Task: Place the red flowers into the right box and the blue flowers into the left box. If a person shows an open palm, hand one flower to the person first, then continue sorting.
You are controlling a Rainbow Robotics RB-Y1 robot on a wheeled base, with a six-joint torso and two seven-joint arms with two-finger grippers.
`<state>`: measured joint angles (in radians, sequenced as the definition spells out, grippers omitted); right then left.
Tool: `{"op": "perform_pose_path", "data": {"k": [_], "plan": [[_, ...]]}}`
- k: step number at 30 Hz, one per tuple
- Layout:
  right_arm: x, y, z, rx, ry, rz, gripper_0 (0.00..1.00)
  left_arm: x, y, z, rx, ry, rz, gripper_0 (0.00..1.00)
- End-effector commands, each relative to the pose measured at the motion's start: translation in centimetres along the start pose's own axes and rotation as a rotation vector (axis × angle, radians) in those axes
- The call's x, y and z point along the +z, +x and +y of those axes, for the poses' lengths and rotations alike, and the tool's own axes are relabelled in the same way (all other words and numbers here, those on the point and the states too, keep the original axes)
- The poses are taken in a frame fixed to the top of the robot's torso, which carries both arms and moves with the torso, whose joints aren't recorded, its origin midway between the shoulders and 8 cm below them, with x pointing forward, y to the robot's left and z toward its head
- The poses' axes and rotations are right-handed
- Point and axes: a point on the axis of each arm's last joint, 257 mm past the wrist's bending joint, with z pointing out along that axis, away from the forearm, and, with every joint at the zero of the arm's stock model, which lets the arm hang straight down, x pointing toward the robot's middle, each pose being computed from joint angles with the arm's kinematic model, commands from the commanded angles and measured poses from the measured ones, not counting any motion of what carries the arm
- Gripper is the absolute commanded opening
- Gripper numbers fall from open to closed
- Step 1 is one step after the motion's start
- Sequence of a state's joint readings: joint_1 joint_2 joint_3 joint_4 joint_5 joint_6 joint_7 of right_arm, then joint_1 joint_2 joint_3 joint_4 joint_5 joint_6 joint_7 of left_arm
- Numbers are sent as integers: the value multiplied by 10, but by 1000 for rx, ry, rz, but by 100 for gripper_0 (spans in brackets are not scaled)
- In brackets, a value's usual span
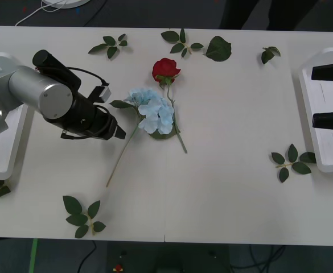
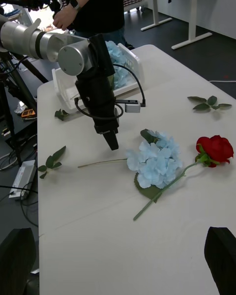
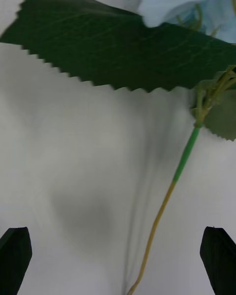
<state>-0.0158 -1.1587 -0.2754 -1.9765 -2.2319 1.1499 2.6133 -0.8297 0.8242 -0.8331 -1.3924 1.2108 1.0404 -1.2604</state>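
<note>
Now | left end effector (image 1: 119, 132) spread wide, empty, just beside blue flower (image 1: 152, 111) stem | right end effector (image 1: 329, 95) spread, over right box (image 1: 321, 153)

From here, I lose the left box (image 1: 1, 165) past the picture's edge, with the arm covering part of it. The right box (image 1: 325, 122) is cut off too. Beside the blue flower (image 1: 153, 111), the rose's (image 1: 165, 69) stem runs past its petals.

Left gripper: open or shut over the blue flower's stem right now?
Open. The left gripper has its black fingertips at opposite corners, and the blue flower stem lies untouched on the table between them.
</note>
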Motion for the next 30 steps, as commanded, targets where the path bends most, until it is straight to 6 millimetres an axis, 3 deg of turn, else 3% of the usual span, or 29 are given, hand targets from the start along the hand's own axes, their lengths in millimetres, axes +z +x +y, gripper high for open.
{"op": "perform_pose_path", "data": {"k": [1, 4, 13, 30], "plan": [[-8, -5, -3, -54, 12, 25, 100, -13, -45, -50, 139, 61, -74, 100], [-8, -5, -3, -54, 12, 25, 100, -20, -55, -62, 154, 81, -93, 100], [-8, -5, -3, -54, 12, 25, 100, 9, -33, -81, 218, 97, -68, 100], [-8, -5, -3, -54, 12, 25, 100, 27, -18, -77, 287, 65, -52, 100]]}}
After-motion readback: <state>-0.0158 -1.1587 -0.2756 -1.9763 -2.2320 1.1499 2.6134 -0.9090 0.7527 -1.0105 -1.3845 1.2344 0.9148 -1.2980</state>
